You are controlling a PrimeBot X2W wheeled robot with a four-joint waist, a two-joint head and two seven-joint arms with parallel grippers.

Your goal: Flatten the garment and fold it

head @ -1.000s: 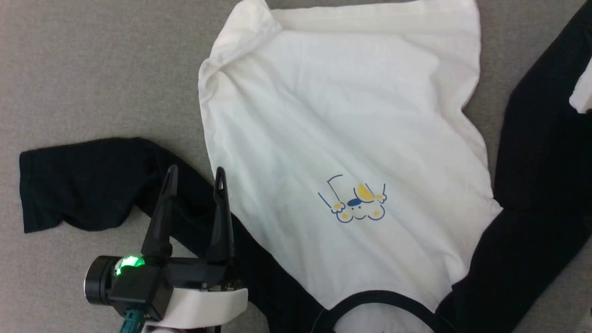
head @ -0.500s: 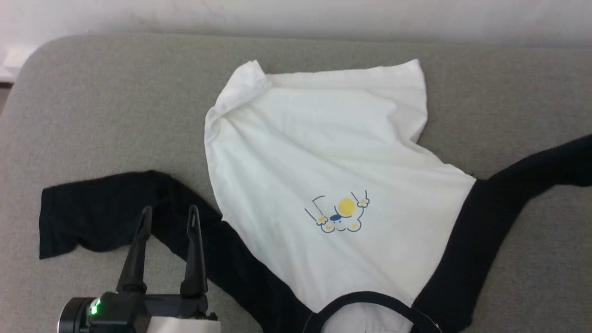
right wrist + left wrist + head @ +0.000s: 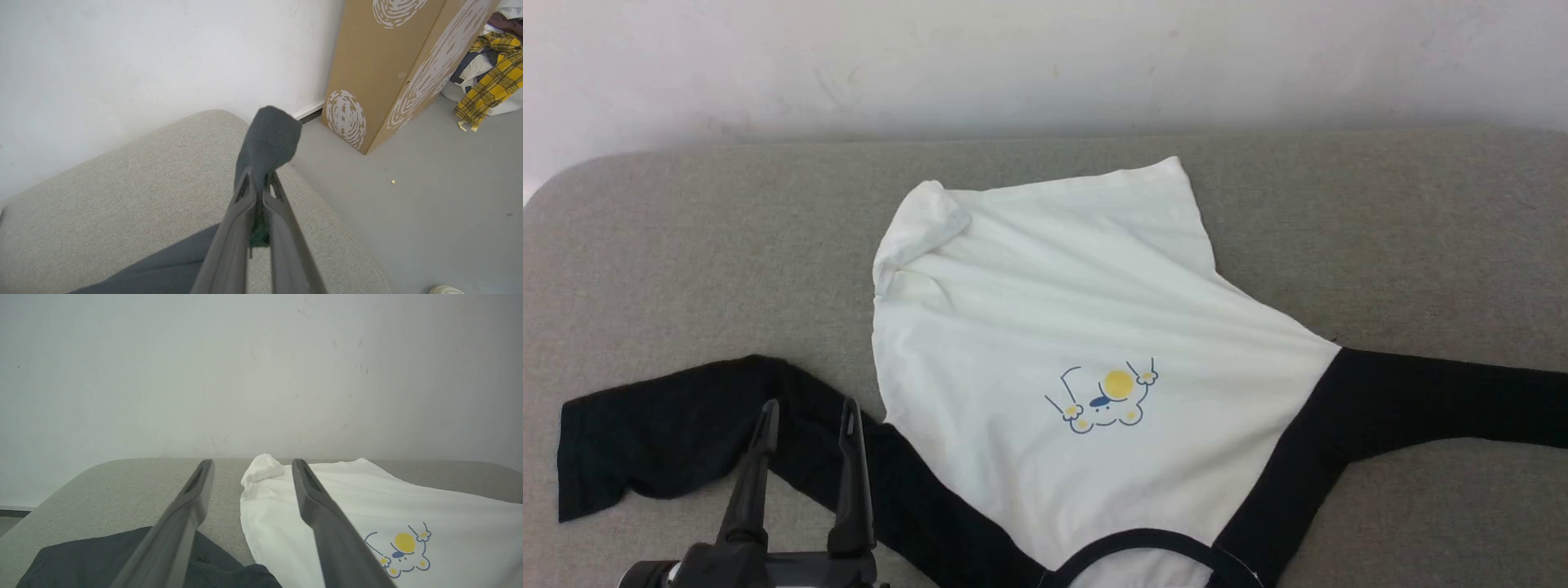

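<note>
Part of collar and 1 sleeve end of garment [image 3: 1029, 310] beyond head-view edges

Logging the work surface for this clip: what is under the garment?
A grey cushion shows all round the garment and runs under its edges. Anything beneath the white body or black sleeves is covered, so I cannot tell.

1 shirt [image 3: 1054, 310] with 2 black sleeves [image 3: 670, 433] and 1 cartoon print [image 3: 1104, 400], on 1 table [image 3: 686, 245]; 2 pincers, the left pincer [image 3: 809, 406] and the right pincer [image 3: 259, 179], each with 2 fingers [image 3: 184, 522]; 1 cardboard box [image 3: 388, 61]; 1 yellow checked cloth [image 3: 490, 69]
</note>
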